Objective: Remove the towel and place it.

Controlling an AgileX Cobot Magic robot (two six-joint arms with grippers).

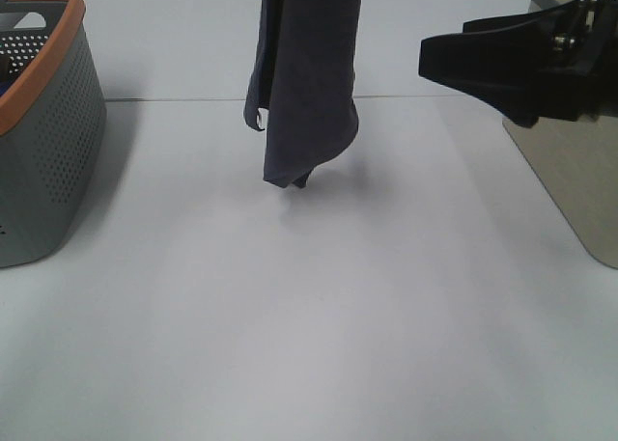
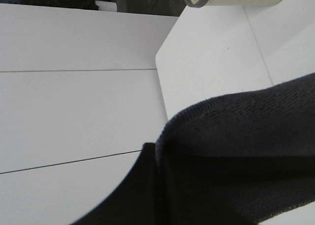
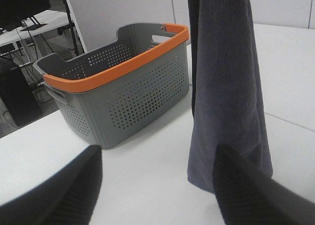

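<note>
now: towel (image 1: 309, 84) hangs above worktop (image 1: 319, 316)
right end effector (image 3: 157, 156): open, empty
left end effector: holding towel
next: lay towel flat

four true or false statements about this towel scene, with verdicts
1. The towel hangs down over the table. True.
2. The basket has a blue rim. False: its rim is orange.
3. The right gripper is open and holds nothing. True.
4. The towel lies inside the basket. False: it hangs outside the basket, over the middle of the table.
</note>
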